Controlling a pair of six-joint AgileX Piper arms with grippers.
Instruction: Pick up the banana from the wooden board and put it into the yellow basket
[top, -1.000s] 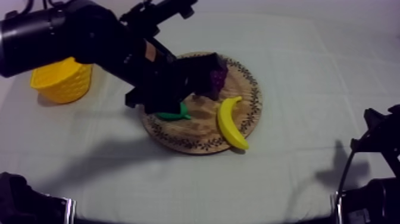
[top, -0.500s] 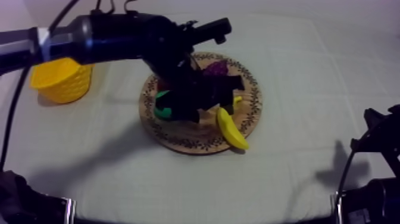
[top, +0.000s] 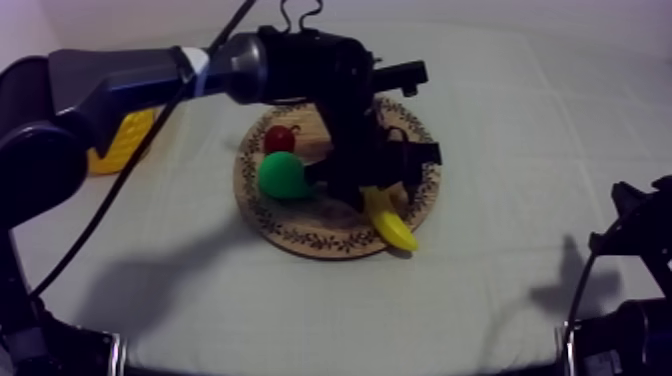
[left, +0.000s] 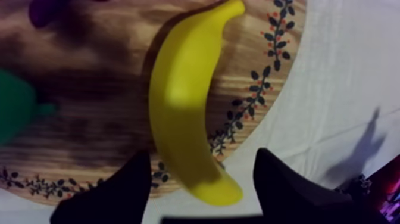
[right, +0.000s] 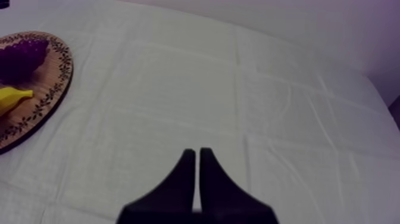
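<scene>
Left gripper (left: 202, 159) hangs with fingers spread astride the banana (left: 178, 101) end at the board (left: 95, 107) rim, right gripper (right: 196, 156) pressed together, idle; closing this near the tapered tip may squirt it onto the cloth (left: 357, 71).

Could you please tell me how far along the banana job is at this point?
Done: the reach; the left gripper is over the wooden board. In hand: the grasp; its open fingers stand either side of the banana near one end, not yet closed. Left: closing, lifting and carrying the banana to the yellow basket, which stands off the board at the table's left. The right gripper rests shut over the cloth.
</scene>
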